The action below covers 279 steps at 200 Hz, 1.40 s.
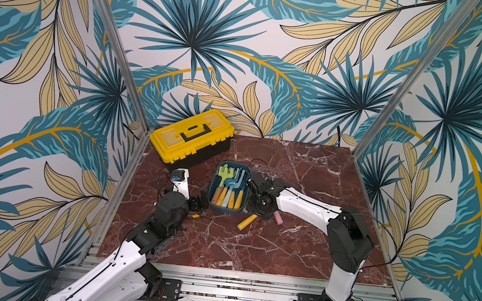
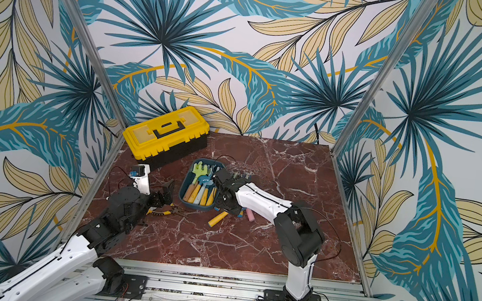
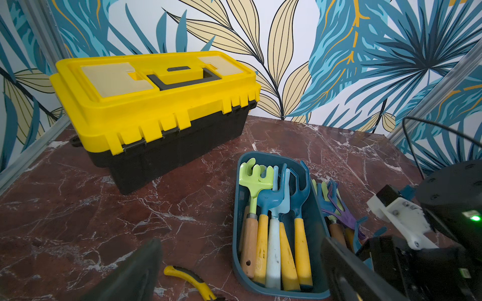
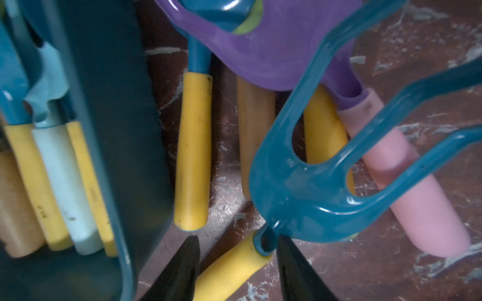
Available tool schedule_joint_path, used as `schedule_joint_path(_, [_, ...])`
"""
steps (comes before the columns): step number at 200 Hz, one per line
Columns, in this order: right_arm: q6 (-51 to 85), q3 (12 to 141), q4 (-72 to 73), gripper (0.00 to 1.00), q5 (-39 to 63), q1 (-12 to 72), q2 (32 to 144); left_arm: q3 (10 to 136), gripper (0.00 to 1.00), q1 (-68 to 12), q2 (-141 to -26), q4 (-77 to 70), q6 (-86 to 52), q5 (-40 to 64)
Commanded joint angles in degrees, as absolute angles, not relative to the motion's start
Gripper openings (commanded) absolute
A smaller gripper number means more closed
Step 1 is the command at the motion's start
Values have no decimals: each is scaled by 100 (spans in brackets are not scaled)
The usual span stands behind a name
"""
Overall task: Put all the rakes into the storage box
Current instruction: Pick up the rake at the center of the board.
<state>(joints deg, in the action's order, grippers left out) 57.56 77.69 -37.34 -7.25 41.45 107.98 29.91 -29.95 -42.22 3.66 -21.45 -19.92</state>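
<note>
Right gripper (image 4: 238,242), jaws partly open and clamping nothing, straddles the neck of a teal plastic rake (image 4: 287,203), probably light, stiff and slick; its yellow handle (image 4: 229,271) looks the surest hold.

Bright, even, diffuse light fills both top views. Shadows on the table (image 1: 253,251) are faint, and wide-angle distortion leans the frame posts (image 1: 115,44) outward toward the picture edges. The left wrist view is crisp on the toolbox (image 3: 146,109), whose glossy lid carries a soft sheen, while the left gripper (image 3: 238,269) is a dark blur. The right wrist view is dim and soft: the storage box (image 4: 117,130) wall smears, small glints dot the rake (image 4: 300,198), and the right gripper (image 4: 237,260) is out of focus.
</note>
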Motion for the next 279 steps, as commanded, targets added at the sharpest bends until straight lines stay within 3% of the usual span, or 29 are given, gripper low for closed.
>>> schedule_joint_path(1, [6187,7582,-3729,53,-750,4168,10960,2860,100,-2971,-4135,290,-2164,-1961])
schedule_joint_path(115, [6646,7247,-3919,53,-1317,4327,10284,2848,100,-2971,-4028,316,-2171,-1969])
schedule_joint_path(279, [6921,7650,-3584,59,-981,4328,11322,2855,100,-2971,-3990,334,-2172,-1952])
